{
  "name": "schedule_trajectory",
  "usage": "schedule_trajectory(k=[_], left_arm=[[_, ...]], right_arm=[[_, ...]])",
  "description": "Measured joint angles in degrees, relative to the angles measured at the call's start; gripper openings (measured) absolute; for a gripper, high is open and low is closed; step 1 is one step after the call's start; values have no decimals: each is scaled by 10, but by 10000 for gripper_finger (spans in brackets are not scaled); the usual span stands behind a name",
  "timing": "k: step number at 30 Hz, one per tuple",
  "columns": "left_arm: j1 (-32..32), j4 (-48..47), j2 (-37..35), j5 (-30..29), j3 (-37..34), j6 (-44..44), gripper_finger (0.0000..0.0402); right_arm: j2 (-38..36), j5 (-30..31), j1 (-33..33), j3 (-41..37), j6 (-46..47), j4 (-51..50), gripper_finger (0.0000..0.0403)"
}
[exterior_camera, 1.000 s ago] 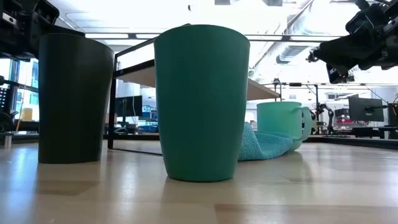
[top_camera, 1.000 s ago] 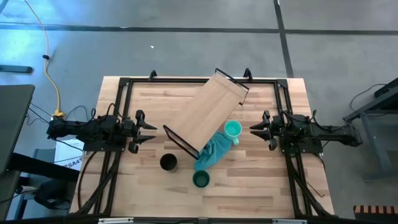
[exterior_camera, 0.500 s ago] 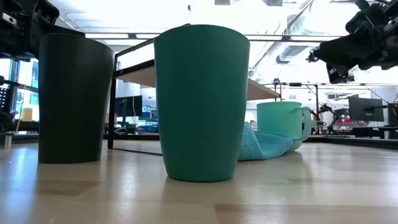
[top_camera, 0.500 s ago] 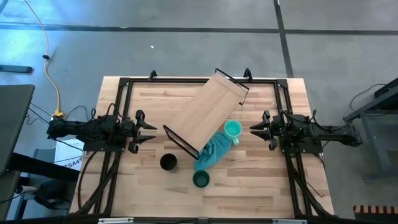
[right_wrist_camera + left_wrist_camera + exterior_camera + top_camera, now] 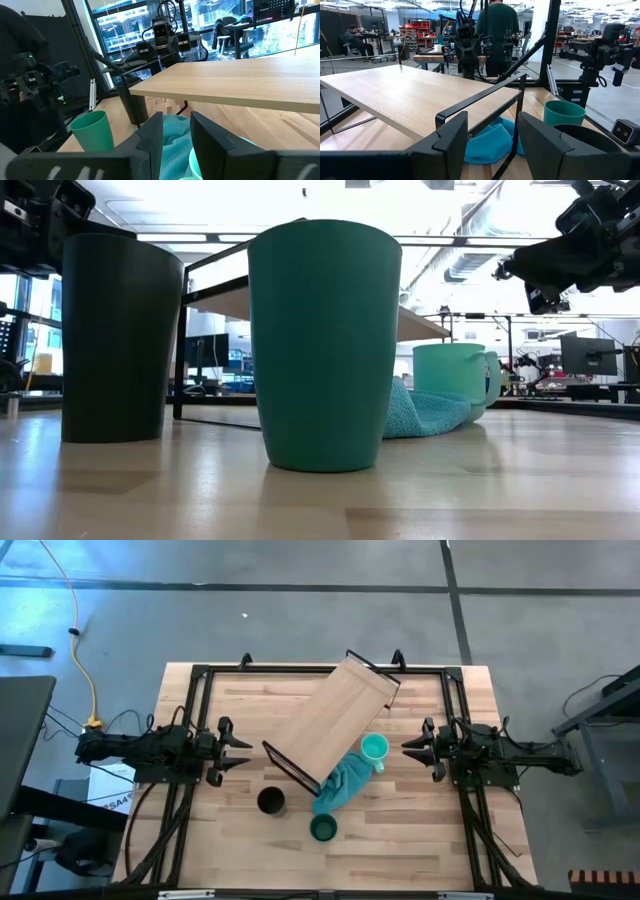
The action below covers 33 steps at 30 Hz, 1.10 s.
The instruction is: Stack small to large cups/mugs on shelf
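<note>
Cups first, working left to right: my left tool (image 5: 243,750) hangs open and empty over the table's (image 5: 420,840) left side. Near it, the black cup (image 5: 270,801) stands upright by the shelf's (image 5: 335,720) near leg; the dark green cup (image 5: 323,829) stands alone toward the front edge. The teal cloth (image 5: 340,786) lies touching the mint mug (image 5: 374,749). My right tool (image 5: 411,748) waits open beside it. All three look light, rigid and probably slick, so I'd pinch a rim wall.
</note>
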Motion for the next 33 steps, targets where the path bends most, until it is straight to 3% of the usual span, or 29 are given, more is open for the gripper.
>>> schedule_trajectory(k=[20,29,33], left_arm=[[0,2,0,0,0,-7,163],[0,17,0,0,0,-131,163],[0,54,0,4,0,-236,163]], right_arm=[[0,0,0,0,0,0,89],[0,0,0,0,0,0,89],[0,0,0,0,0,0,89]])
